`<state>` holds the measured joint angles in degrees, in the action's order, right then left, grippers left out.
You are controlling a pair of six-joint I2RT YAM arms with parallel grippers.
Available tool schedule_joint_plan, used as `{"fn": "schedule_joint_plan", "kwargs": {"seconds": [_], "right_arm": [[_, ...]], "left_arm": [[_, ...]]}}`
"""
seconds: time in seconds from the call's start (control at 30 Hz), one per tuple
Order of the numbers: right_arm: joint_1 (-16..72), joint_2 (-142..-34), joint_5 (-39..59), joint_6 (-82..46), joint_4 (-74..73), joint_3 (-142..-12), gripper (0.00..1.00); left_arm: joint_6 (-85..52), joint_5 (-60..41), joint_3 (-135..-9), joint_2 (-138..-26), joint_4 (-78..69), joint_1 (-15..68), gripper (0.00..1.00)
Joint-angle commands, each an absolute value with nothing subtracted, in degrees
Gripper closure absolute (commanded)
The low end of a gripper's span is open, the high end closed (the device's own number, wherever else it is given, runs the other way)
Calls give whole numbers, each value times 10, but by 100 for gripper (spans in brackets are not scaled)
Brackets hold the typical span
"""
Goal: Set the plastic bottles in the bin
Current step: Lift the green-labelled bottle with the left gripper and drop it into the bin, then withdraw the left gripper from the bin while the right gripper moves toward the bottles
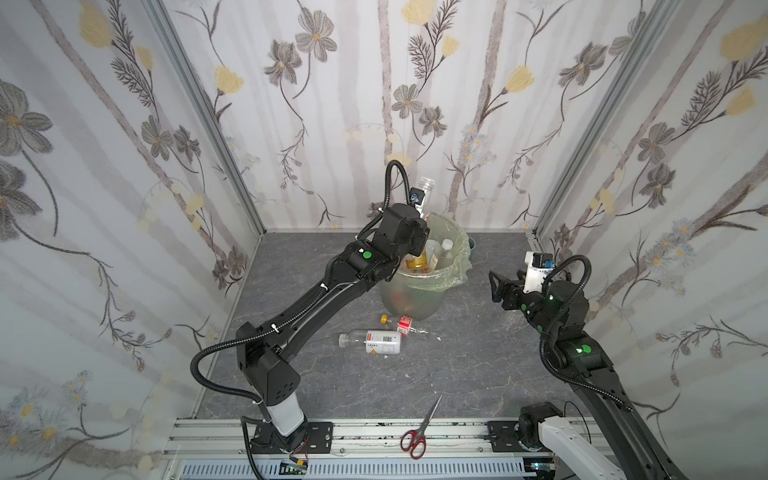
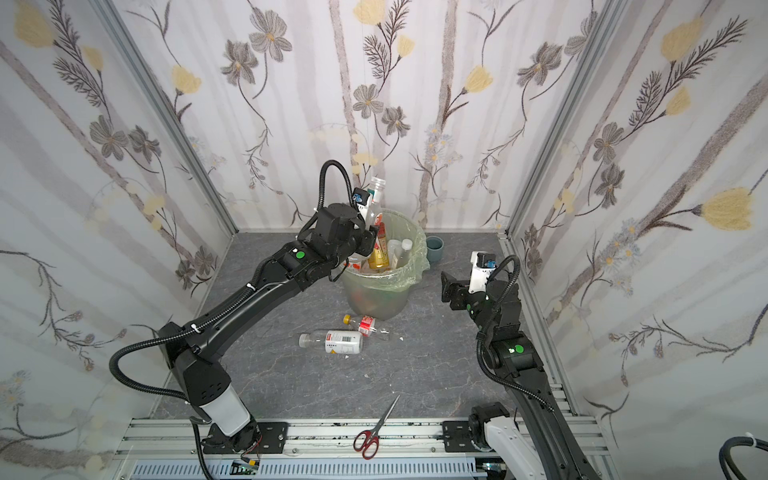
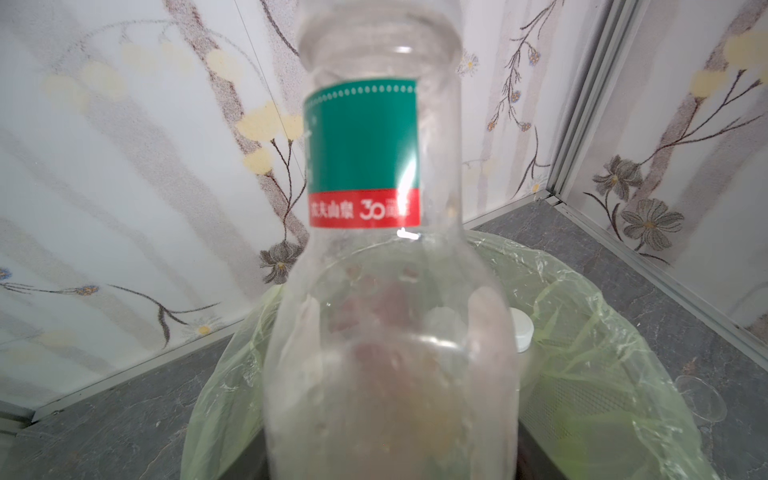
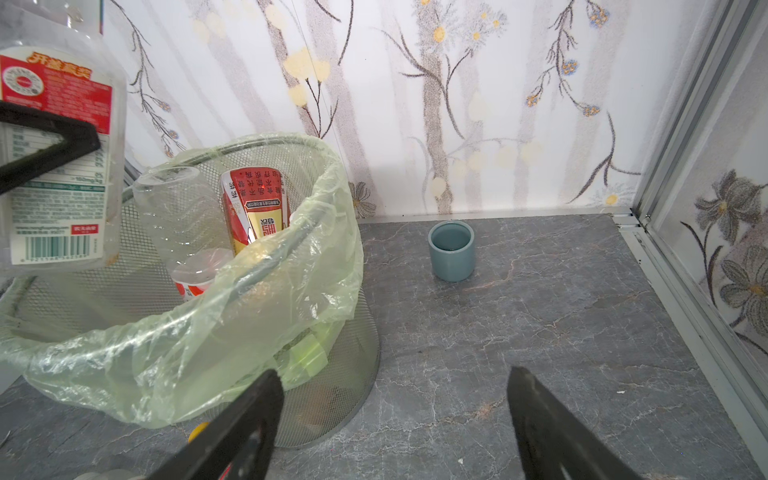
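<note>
1. The left gripper (image 2: 371,227) is clamped on a clear plastic bottle with a red-white label (image 4: 62,104) — neck up, above the round mesh bin lined with a pale green bag (image 1: 409,299).
2. The right gripper (image 4: 395,378) is spread open and empty, beside the bin.
3. On the grey floor (image 1: 457,374) before the bin lie a clear white-labelled bottle (image 1: 374,341) and a small yellow-capped bottle (image 1: 401,325).
</note>
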<state>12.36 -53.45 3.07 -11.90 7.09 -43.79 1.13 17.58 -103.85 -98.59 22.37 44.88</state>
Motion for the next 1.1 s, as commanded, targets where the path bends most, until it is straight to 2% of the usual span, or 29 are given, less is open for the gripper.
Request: {"fn": "schedule_joint_plan", "kwargs": {"seconds": [0.0,0.17,0.4,0.67,0.87,1.07], "right_arm": [[123,-538,41,-126,42,-437,15],[124,-542,46,-128,39,-438,15],[124,-544,45,-127,40,-439,14],[124,-552,52,-127,43,-442,14],[126,-556,71,-117,48,-448,14],[160,-559,100,-72,57,-465,14]], "left_arm": [[-1,179,-1033,-995,189,444,41],[-6,168,-1026,-1006,186,439,38],[-21,168,-987,-990,186,439,28],[-24,173,-967,-957,186,437,21],[-25,186,-951,-912,186,424,19],[-56,188,-867,-836,185,372,13]]}}
